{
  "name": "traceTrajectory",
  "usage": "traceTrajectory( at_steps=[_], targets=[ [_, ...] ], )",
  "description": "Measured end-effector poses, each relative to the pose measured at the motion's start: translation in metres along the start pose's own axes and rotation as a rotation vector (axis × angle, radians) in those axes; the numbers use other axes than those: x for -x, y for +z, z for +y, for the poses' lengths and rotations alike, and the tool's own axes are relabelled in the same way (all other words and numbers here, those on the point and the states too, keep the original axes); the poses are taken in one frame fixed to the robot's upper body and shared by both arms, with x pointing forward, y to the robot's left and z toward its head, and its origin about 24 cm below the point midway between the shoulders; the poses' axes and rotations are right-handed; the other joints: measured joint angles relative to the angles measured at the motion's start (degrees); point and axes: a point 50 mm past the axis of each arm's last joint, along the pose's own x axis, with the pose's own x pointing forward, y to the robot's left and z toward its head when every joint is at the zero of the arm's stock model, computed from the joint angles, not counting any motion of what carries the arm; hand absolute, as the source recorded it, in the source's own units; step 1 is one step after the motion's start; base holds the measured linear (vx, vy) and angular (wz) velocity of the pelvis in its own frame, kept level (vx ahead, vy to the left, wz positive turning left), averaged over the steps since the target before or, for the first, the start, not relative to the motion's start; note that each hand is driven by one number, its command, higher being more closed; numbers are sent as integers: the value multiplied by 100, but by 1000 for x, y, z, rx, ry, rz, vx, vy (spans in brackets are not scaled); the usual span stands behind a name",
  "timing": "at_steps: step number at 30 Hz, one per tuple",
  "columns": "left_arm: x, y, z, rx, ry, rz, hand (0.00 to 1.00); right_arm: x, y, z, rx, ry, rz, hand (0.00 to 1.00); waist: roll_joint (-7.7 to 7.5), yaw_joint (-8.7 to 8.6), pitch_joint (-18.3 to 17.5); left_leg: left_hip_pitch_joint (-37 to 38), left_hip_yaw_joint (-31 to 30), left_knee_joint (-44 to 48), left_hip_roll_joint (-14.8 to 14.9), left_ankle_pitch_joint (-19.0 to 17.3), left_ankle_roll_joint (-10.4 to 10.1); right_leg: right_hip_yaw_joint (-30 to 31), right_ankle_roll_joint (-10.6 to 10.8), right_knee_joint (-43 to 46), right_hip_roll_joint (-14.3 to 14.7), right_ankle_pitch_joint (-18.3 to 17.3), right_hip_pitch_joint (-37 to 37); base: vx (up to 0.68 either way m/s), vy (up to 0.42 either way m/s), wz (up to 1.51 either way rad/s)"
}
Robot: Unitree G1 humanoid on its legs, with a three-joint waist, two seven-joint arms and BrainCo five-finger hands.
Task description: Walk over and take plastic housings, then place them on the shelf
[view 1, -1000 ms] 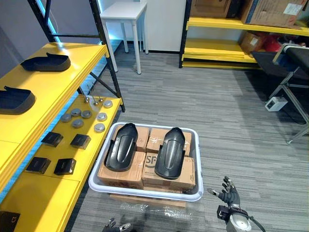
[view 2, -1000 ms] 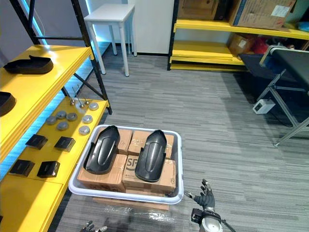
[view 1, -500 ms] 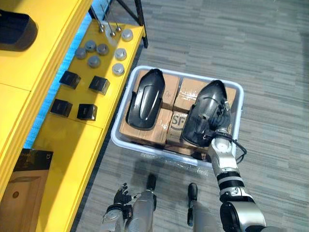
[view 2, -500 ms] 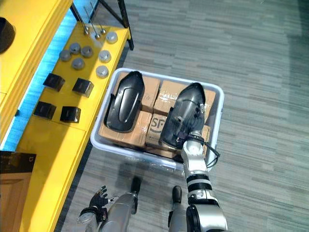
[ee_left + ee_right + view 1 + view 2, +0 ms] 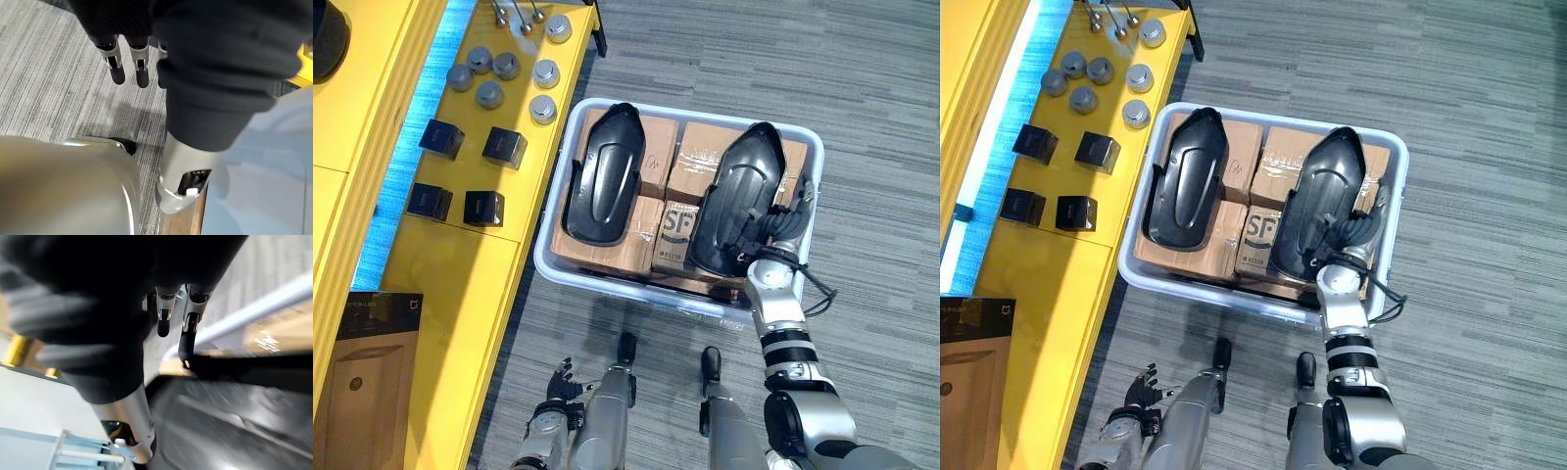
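Left eye view: grey carpet floor [image 5: 871, 196] with a pale plastic bin [image 5: 607, 284] standing just beside a low yellow shelf [image 5: 460, 264]; the bin is packed with taped cardboard boxes [image 5: 700, 162]. Two black plastic housings lie on top of the boxes, side by side and apart, long axes running away from the robot; the left housing [image 5: 604, 174] lies on the shelf side, the right housing [image 5: 744, 201] on the far side from the shelf. The right robot hand [image 5: 785, 223] is inside the bin at the near right edge of the right housing, between it and the bin's right wall. Right wrist view: its fingers [image 5: 188, 333] are extended rather than curled, one dark tip touching the housing's rim; the robot hand is open, gripping nothing. The left robot hand [image 5: 558, 380] hangs low over the floor near the shelf's edge, well apart from the bin, fingers relaxed and empty. On the shelf: a group of round grey discs [image 5: 489, 94]; four small black boxes [image 5: 504, 147]; a brown carton [image 5: 362, 392] at the near end.
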Motion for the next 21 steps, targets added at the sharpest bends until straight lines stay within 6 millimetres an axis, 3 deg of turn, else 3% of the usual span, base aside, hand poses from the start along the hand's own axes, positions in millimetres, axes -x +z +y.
traceTrajectory(
  at_steps=[8,17,18,21],
  targets=[
    [0,0,0,-7,-11,0,0,-8,7,-10,26,-22,-60,0,5,-10,2,14,7,-76,0,39,27,6,-29,-57,-1,49,2,-13,1,0],
    [-1,3,-1,22,-10,-11,0,-26,-22,-8,99,45,119,0,79,25,28,-254,-15,-133,-5,153,29,-1,-25,-137,2,181,-240,-8,0,0],
    [-2,3,-1,20,-9,-9,0,-26,-31,-9,125,63,156,100,80,50,29,-286,-24,-118,-4,153,29,-4,-22,-138,4,189,-261,0,0,0],
    [-4,5,2,18,-1,-6,0,-30,-38,-7,173,96,212,100,84,64,31,-486,-27,-45,-1,157,36,5,-11,-137,13,243,-431,-8,6,-1]
  ],
)
